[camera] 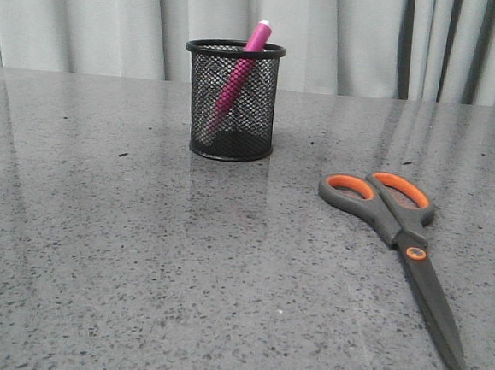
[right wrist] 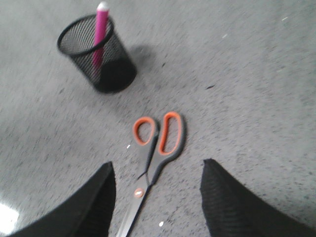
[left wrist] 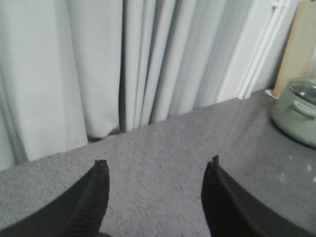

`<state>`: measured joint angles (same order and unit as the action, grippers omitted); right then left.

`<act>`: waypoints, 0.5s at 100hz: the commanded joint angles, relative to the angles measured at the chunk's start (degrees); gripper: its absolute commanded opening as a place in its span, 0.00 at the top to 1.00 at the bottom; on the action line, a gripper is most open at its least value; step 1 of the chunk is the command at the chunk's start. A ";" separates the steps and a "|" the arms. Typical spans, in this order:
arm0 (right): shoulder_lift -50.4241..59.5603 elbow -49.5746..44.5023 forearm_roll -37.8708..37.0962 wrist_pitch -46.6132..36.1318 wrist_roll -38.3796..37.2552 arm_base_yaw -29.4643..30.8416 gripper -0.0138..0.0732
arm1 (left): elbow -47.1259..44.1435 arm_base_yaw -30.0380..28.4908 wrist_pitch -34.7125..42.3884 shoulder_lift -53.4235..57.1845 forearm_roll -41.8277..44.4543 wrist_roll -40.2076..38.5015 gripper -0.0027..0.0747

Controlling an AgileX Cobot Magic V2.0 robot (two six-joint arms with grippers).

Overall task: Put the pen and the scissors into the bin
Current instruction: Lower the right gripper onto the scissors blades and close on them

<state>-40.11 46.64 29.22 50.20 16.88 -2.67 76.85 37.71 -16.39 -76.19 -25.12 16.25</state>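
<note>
While the pen (camera: 239,77) leans inside the bin (camera: 232,102), both grippers (left (left wrist: 154,197), right (right wrist: 155,197)) gape empty.

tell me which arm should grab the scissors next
Right. The scissors lie on the table just ahead of the open right gripper, with the pen already in the bin. The left gripper faces the curtain.

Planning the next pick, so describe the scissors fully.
The scissors lie flat and closed on the grey speckled table, right of the bin and apart from it. Dark grey blades point toward the camera; grey, plastic-looking handles lined in orange face the curtain; an orange screw marks the pivot. Nothing else touches them.
</note>
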 commanded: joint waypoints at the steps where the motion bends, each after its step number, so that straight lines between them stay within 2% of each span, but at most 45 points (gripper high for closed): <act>1: -6.71 7.42 1.84 2.24 2.20 -2.20 0.43 | 1.47 0.29 -3.76 4.08 -0.10 0.08 0.48; 15: -15.26 14.93 0.10 5.81 2.20 -9.47 0.43 | -0.64 0.29 -4.46 7.39 -0.10 0.08 0.48; 19: -17.66 16.79 -3.82 6.70 0.96 -12.04 0.43 | -1.11 0.29 -4.57 8.02 -0.10 0.08 0.48; 22: -19.25 17.97 -6.44 7.37 -1.93 -14.30 0.43 | -1.44 0.29 -4.57 8.37 -0.10 0.08 0.48; 28: -22.82 20.14 -17.24 9.08 -8.03 -19.91 0.43 | -2.08 0.29 -4.78 8.92 -0.10 0.08 0.48; 29: -23.20 20.31 -17.24 9.27 -9.69 -21.14 0.43 | -2.24 0.29 -4.80 8.90 -0.10 0.08 0.48; 30: -23.92 20.65 -20.58 9.59 -10.55 -21.73 0.43 | -2.37 0.29 -4.80 8.94 -0.10 0.08 0.48; 35: -26.29 21.41 -26.86 10.38 -16.58 -25.45 0.43 | -2.50 0.40 -5.09 9.21 -0.21 0.08 0.48; 41: -28.48 21.51 -29.60 10.49 -22.13 -28.34 0.43 | -2.50 0.40 -5.99 9.29 -0.72 0.08 0.48; 50: -31.77 21.51 -28.36 10.12 -26.63 -29.39 0.43 | -2.50 0.40 -7.05 9.64 -1.21 0.08 0.48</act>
<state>-70.27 66.08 2.65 61.99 -4.02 -30.52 72.77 37.71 -26.06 -68.43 -24.79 16.25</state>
